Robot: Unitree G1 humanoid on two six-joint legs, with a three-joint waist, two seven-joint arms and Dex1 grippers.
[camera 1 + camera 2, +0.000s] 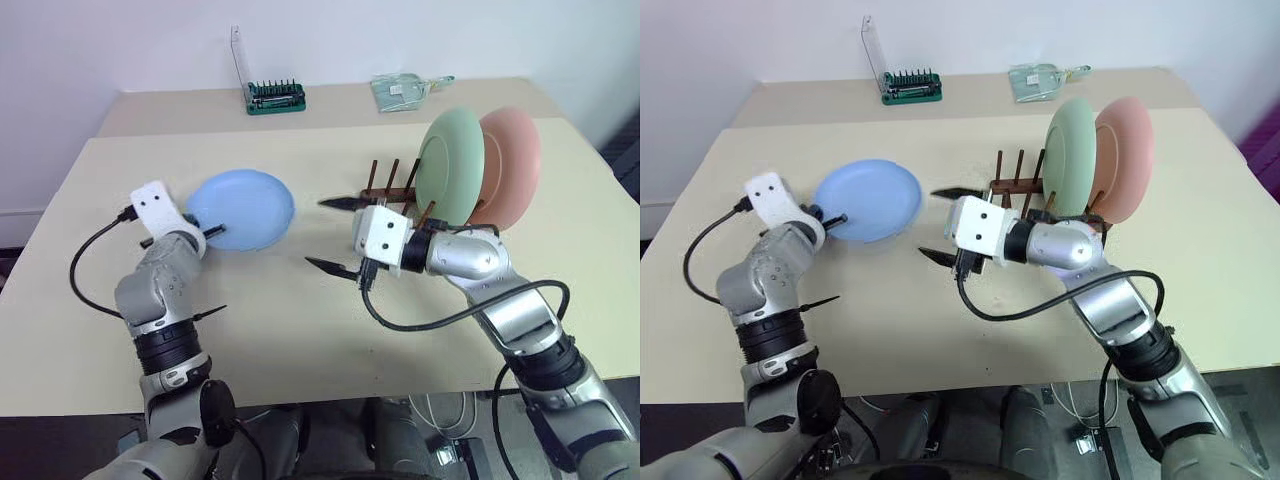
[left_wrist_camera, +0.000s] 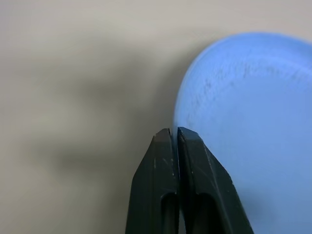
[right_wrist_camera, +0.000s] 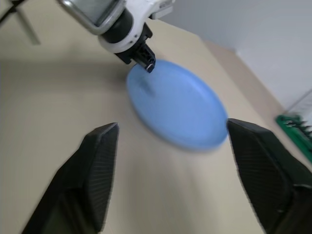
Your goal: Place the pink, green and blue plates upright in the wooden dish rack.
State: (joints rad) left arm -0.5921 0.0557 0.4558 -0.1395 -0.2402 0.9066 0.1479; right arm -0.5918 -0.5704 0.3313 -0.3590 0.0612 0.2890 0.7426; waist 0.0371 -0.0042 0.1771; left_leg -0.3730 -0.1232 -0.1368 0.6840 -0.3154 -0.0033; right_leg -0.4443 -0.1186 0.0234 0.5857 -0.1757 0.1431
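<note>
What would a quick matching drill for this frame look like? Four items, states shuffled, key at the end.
Items:
1. blue plate
2. green plate
3. left gripper
4. right gripper

States:
A. jaws wide open
B. upright in the wooden dish rack
C. lying on the table
D. fingers shut at a plate's rim

Pairs: 1-C, 2-B, 3-D, 4-A

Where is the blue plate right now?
In the left eye view the blue plate lies on the table on the robot's left, apart from the wooden dish rack, with the shut left gripper at its near rim.
</note>
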